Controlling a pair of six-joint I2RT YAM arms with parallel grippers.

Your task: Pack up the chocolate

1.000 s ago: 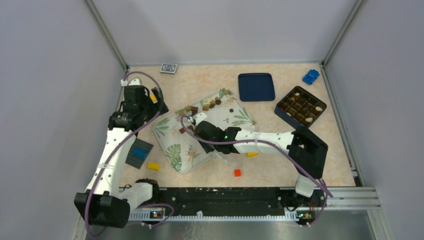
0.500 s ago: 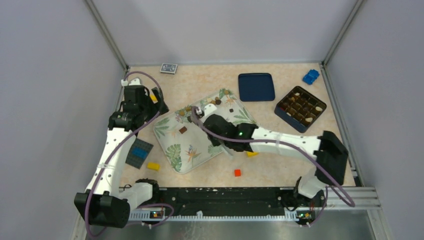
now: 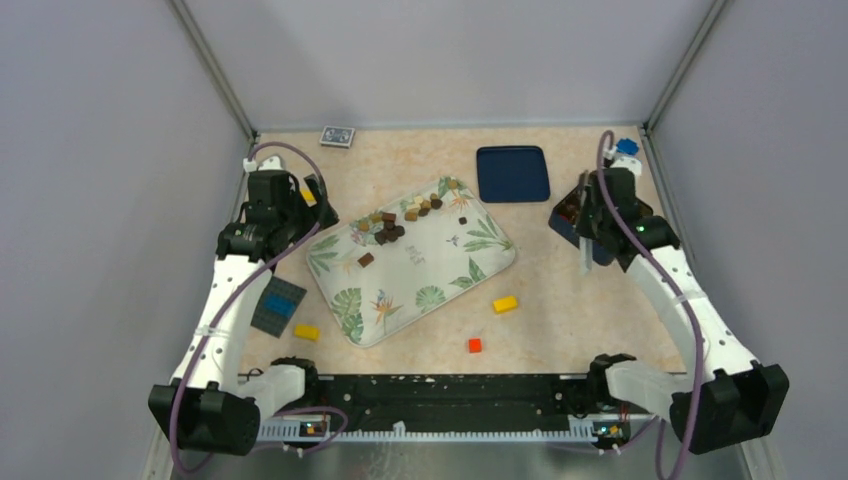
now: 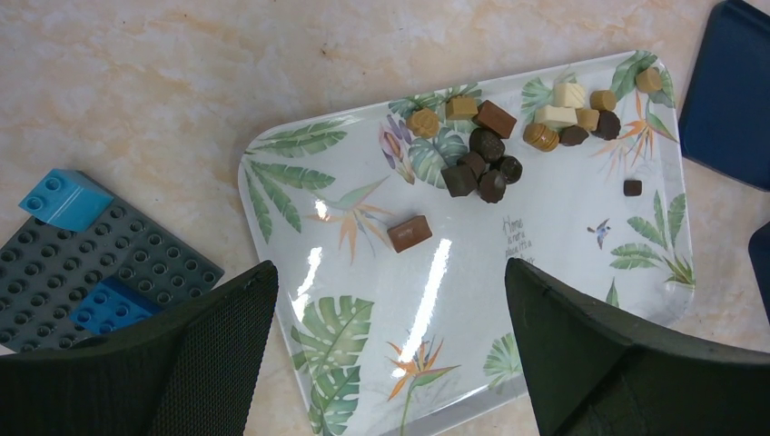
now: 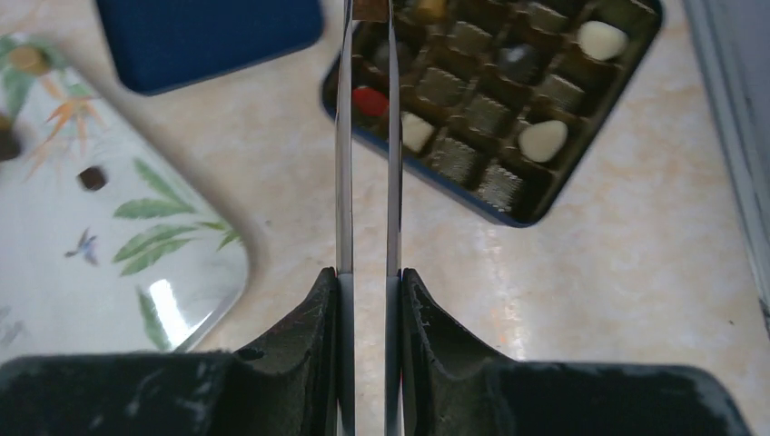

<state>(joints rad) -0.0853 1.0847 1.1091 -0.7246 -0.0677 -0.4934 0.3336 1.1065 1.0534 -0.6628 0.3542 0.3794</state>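
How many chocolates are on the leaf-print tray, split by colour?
cream chocolates: 2
light brown chocolates: 6
mid to dark brown chocolates: 10
Total on the tray: 18
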